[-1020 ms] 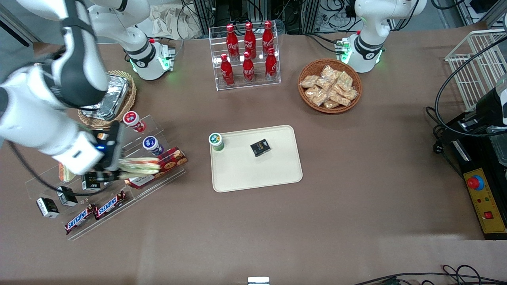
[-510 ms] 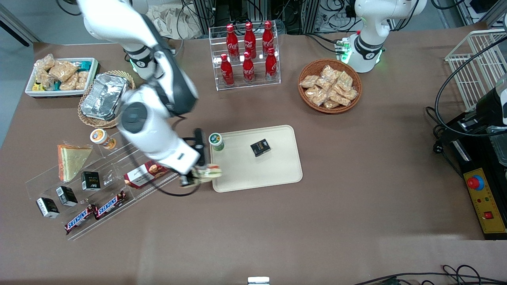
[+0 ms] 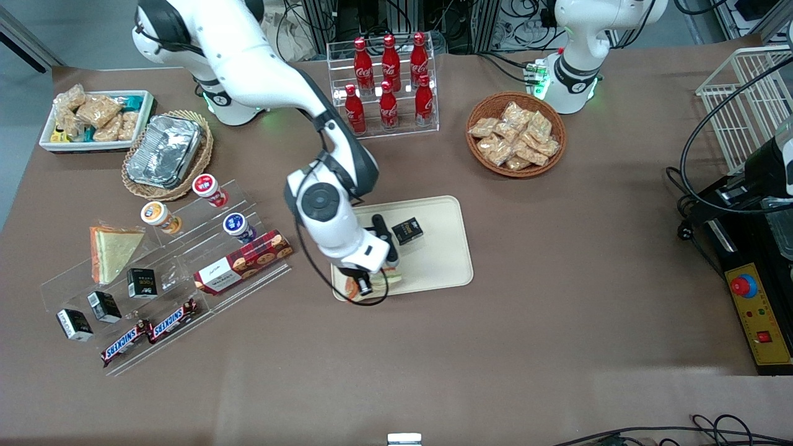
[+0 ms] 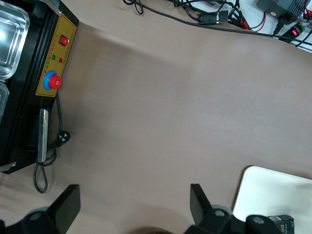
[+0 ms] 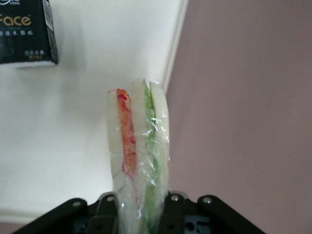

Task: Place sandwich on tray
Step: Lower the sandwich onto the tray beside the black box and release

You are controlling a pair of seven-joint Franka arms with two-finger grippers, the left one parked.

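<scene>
In the front view, your tool (image 3: 372, 286) hangs over the tray (image 3: 433, 266), at about seven o'clock from the black carton (image 3: 407, 230) lying there, with the sandwich (image 3: 389, 279) poking out beneath the wrist. The green-lidded cup is hidden by the arm. In the right wrist view, the tool (image 5: 139, 207) is clamped on the sandwich (image 5: 139, 146), whose pink and green stripes stand edge-up above the tray (image 5: 73, 122) near its rim, the table (image 5: 243, 122) alongside. I judge the carry done; lowering and letting go remain.
</scene>
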